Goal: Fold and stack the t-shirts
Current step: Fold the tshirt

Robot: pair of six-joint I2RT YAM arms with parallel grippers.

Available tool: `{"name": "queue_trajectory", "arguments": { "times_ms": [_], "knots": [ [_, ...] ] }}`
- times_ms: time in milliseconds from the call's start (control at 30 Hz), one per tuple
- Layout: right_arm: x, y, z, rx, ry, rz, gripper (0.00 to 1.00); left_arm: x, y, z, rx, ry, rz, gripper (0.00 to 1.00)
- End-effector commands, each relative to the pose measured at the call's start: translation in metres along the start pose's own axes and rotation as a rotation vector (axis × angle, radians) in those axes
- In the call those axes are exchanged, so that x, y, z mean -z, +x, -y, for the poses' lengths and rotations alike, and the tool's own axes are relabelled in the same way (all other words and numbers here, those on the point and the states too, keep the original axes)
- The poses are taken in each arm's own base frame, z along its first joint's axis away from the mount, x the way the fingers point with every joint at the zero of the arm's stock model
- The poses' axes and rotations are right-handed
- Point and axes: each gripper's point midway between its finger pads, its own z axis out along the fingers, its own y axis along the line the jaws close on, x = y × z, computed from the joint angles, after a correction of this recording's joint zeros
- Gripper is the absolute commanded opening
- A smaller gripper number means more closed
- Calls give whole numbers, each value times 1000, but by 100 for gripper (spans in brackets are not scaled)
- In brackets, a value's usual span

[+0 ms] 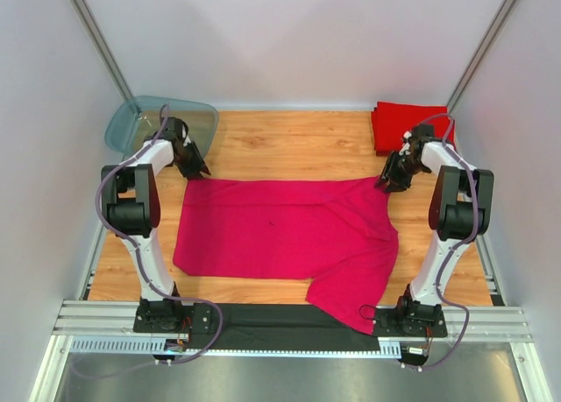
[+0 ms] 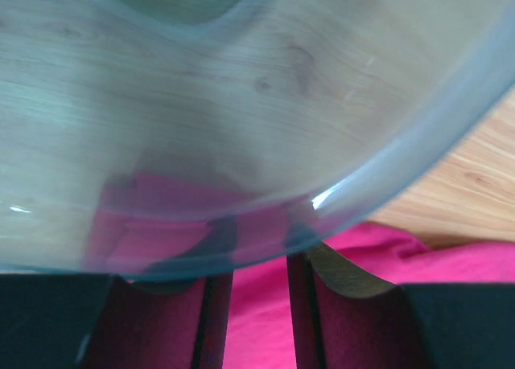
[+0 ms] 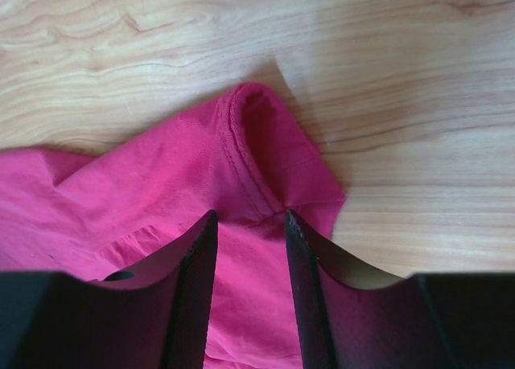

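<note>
A magenta-pink t-shirt [image 1: 280, 231] lies spread flat across the wooden table, with one sleeve hanging toward the front edge. My left gripper [image 1: 195, 167] hovers at the shirt's back left corner. In the left wrist view its jaws [image 2: 259, 260] stand apart, with pink cloth [image 2: 257, 321] showing in the gap. My right gripper [image 1: 386, 181] is at the shirt's back right corner. Its jaws [image 3: 251, 216] stand open over the cloth, just behind a folded sleeve hem [image 3: 257, 144]. Neither gripper is holding the cloth. A folded stack of red t-shirts [image 1: 410, 122] sits at the back right.
A translucent blue-grey tub [image 1: 162, 122] stands at the back left, right beside the left gripper. Its rim [image 2: 386, 176] fills most of the left wrist view. Bare wooden table [image 1: 289, 144] lies behind the shirt. White walls close in on both sides.
</note>
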Motion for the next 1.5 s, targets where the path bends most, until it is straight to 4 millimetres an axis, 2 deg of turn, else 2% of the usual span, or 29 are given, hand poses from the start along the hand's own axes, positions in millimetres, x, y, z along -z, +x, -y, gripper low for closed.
{"name": "queue_trajectory", "arguments": {
  "times_ms": [0, 67, 133, 167, 200, 267, 433, 567, 633, 800, 900, 1033, 1133, 1200, 1233, 1267, 1300, 1333, 1367, 1433, 1467],
  "knots": [
    [-5, 0, 2, 55, -16, 2, 40, -9, -9, 2, 30, 6, 21, 38],
    [-5, 3, 7, 54, -2, -4, 38, -13, -10, 0, 43, -11, 22, 38],
    [-5, 8, 12, 45, 6, -6, 31, -20, -8, -7, 56, -41, 10, 38],
    [-3, 5, 15, 40, 28, 11, 18, -20, -9, -12, 63, -73, 12, 38],
    [0, 5, 20, 31, 48, 18, 10, -22, -9, -15, 68, -94, 10, 38],
    [4, 5, 26, 11, 92, 28, 0, -26, -7, -25, 76, -149, -9, 38],
    [24, 7, 29, 9, 134, 82, 0, -26, -1, -32, 99, -182, -18, 37],
    [25, 20, 36, -12, 166, 67, 0, -28, -1, -35, 101, -194, -16, 37],
    [24, 23, 38, -17, 173, 61, 0, -30, -1, -37, 94, -201, -20, 34],
    [24, 29, 41, -34, 179, 65, 2, -27, -6, -37, 89, -209, -9, 35],
    [25, 27, 34, -49, 154, 64, 9, -20, -11, -23, 84, -161, -7, 35],
    [58, 13, 21, -71, 222, 70, 23, 6, -24, 15, 73, -15, 20, 37],
    [76, 17, 9, -42, 284, 89, 25, 29, -26, 41, 49, 60, 35, 40],
    [80, 28, -13, 41, 286, 109, 25, 44, -24, 54, 30, 90, 43, 42],
    [78, 38, -18, 91, 317, 103, 25, 49, -24, 57, 29, 100, 49, 42],
    [73, 52, -37, 166, 309, 88, 25, 52, -23, 58, 25, 106, 49, 43],
    [75, 61, -48, 204, 295, 99, 25, 59, -22, 59, 21, 111, 58, 43],
    [69, 77, -71, 287, 261, 92, 25, 62, -21, 58, 23, 107, 59, 43],
    [62, 93, -75, 330, 257, 72, 25, 68, -21, 59, 20, 113, 67, 43],
    [60, 109, -88, 414, 258, 86, 24, 71, -11, 58, 17, 118, 47, 43],
    [53, 129, -95, 479, 257, 54, 23, 73, -9, 57, 19, 122, 43, 43]
  ]
}}
